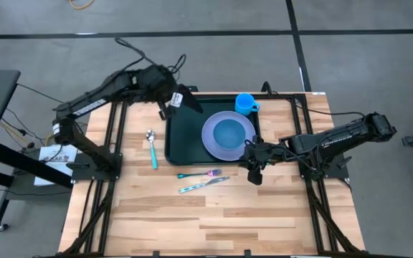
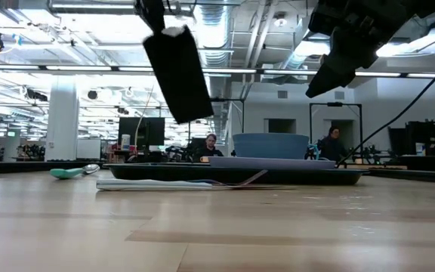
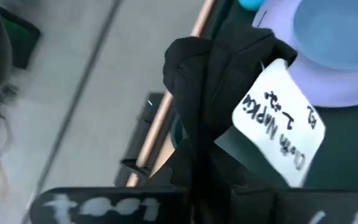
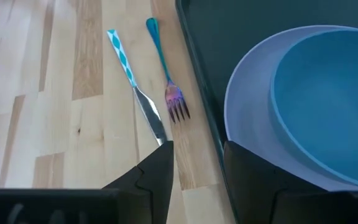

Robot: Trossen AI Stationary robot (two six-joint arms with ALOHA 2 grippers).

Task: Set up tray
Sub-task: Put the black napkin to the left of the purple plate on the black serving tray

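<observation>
Tray (image 1: 181,136), dark green with a raised rim, lies on the wooden surface (image 1: 214,215) toward its far edge, between the two arms. On it sits a lavender plate (image 1: 211,137) with a blue bowl (image 1: 229,133) in the plate's middle; a blue cup (image 1: 244,103) stands at the tray's far right corner. Left pincer (image 1: 176,99) hangs above the tray's far left corner, fingers pressed together on a black cloth napkin (image 3: 210,81) that dangles clear of the tray; a white tag (image 3: 278,124) with handwriting is fixed to the cloth. In the low view the napkin (image 2: 177,72) hangs in the air well above the tray (image 2: 232,174). Right pincer (image 1: 254,170) hovers just off the tray's near right corner, beside the plate, jaws spread with nothing between them. On the bare wood near the tray's front edge lie a fork (image 4: 166,81) and a knife (image 4: 135,87) side by side, close but apart. A spoon (image 1: 151,147) with a teal handle lies left of the tray. People sit at desks in the room beyond.
</observation>
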